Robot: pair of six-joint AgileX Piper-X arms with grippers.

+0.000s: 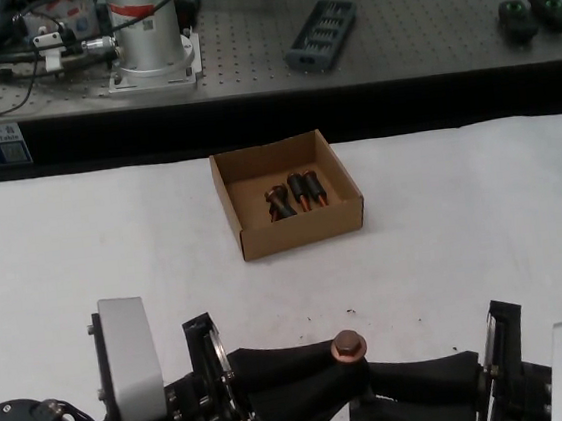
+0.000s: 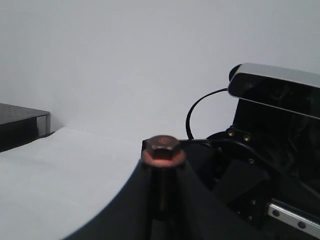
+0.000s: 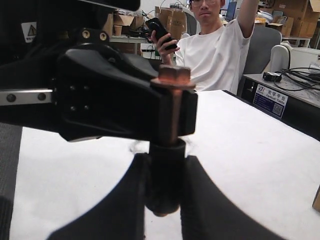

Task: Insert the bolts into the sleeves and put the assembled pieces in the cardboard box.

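**Operator:** Where do my grippers stand?

**Spotter:** They meet at the near edge of the bench, over the white bench cover (image 1: 84,251). Your left gripper (image 2: 161,200) is closed on a copper-coloured hex-head bolt (image 3: 174,82). Its two black fingers pinch the shaft just under the head, and the head points up.

**Operator:** And the right one?

**Spotter:** Your right gripper (image 3: 163,200) is clamped on a short black cylindrical sleeve (image 3: 166,155) — in the right wrist view you can see it squeezed between the two dark fingers. The sleeve stands upright, directly beneath the bolt. The bolt's copper shaft runs down into the sleeve's top opening. You cannot tell how deep it goes, because the sleeve hides the end.

**Operator:** Where is the box?

**Spotter:** The open brown cardboard box (image 1: 303,230) sits on the white cover beyond your grippers, well apart from them and about mid-bench. Inside lie the assembled pieces (image 1: 299,193) — dark sleeves with copper showing, grouped near the middle of the box floor. I count about three, but they crowd together, so the number is uncertain.

**Operator:** Anything behind it?

**Spotter:** Past the cover is a grey perforated metal table (image 1: 421,15). It carries a dark ribbed tray (image 1: 321,33) and a silver cylindrical post (image 1: 147,34) on a flat base.
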